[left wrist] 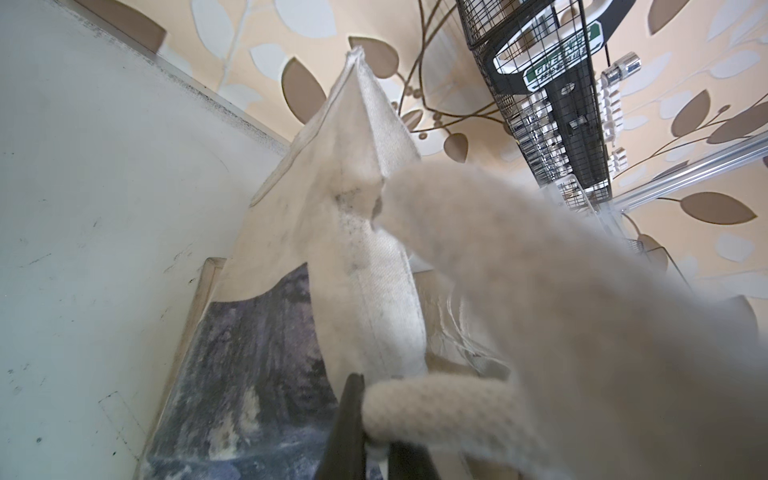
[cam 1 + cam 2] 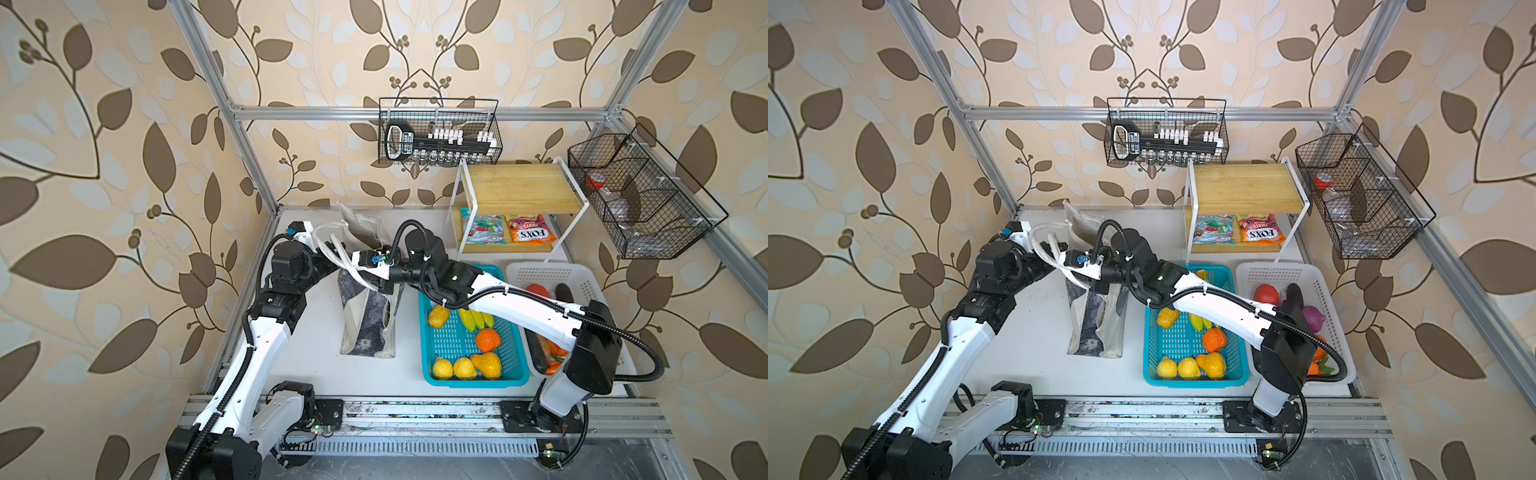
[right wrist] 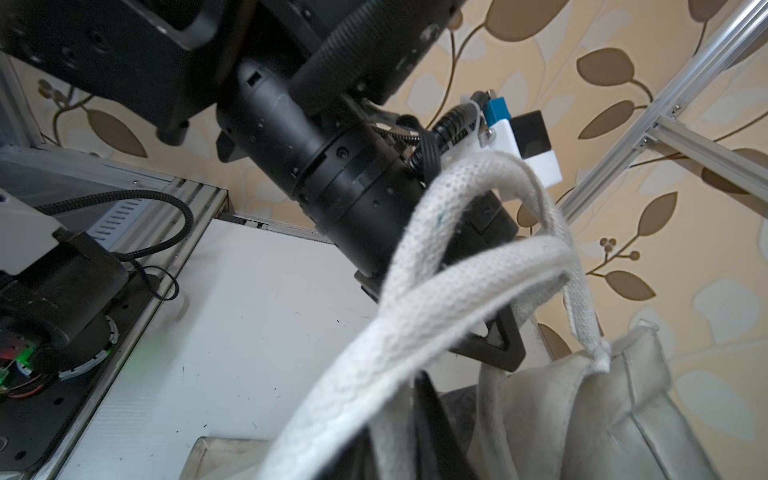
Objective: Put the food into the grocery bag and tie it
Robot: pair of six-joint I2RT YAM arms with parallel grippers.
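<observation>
The grocery bag (image 2: 365,324) (image 2: 1096,332) stands left of the table's middle, an off-white tote with a dark print. Its pale strap handles (image 2: 332,245) rise between both arms. My left gripper (image 2: 336,255) (image 1: 376,432) is shut on one strap (image 1: 436,415). My right gripper (image 2: 381,286) (image 3: 392,411) is shut on a strap (image 3: 415,332) just above the bag's mouth. Food lies in the turquoise basket (image 2: 428,353): a banana bunch (image 2: 478,320), lemons (image 2: 442,368) and a yellow pear (image 2: 488,365). A teal-red packet (image 2: 484,230) lies on the shelf's lower level.
An orange FOX'S packet (image 2: 532,235) lies beside the teal-red one under the wooden shelf (image 2: 519,187). A white basket (image 2: 552,270) with vegetables stands at the right, partly under my right arm. Wire baskets (image 2: 440,133) hang on the back and right walls.
</observation>
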